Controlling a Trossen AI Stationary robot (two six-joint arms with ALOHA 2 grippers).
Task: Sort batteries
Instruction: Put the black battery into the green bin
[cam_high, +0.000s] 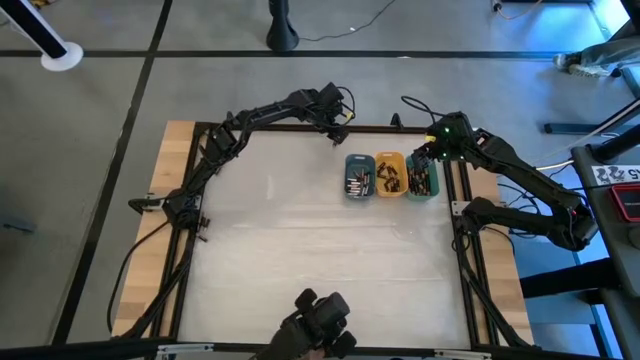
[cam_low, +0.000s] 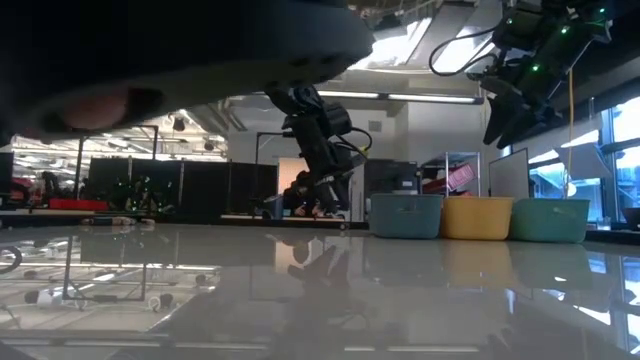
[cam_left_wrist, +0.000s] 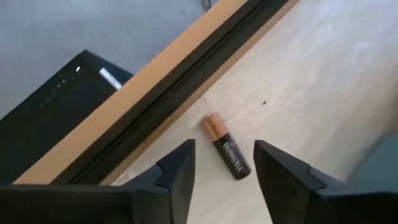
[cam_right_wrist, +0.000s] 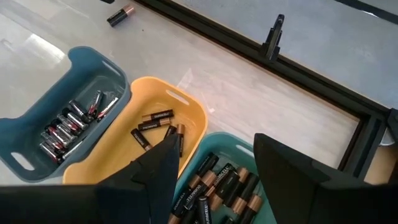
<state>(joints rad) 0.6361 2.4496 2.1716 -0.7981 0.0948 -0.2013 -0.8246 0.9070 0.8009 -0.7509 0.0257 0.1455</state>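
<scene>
Left gripper (cam_left_wrist: 221, 168): at the desk's far edge, about 12 o'clock in the high view, poised over one loose battery; fingers (cam_left_wrist: 177, 171) released, spread apart with the cell lying between them, untouched.
Loose battery (cam_left_wrist: 226, 147): copper-and-black cell flat on the desk (cam_high: 300, 230), just beside the dark rail along the far edge.
Right gripper (cam_right_wrist: 214, 168): above the green tray at about 2 o'clock in the high view; fingers (cam_right_wrist: 158, 168) apart, grasping nothing.
Blue tray (cam_right_wrist: 118, 74): holds a cluster of slim dark and silvery batteries (cam_right_wrist: 68, 124) with reddish marks.
Yellow tray (cam_right_wrist: 193, 112): the middle tray, touching the blue one; a few copper-and-black cells (cam_right_wrist: 155, 121) lie in it.
Green tray (cam_right_wrist: 239, 146): at the 3 o'clock end of the row, filled with larger copper-and-black cells (cam_right_wrist: 217, 183).
Tray row: close to the loose battery, toward 3 o'clock of it.
</scene>
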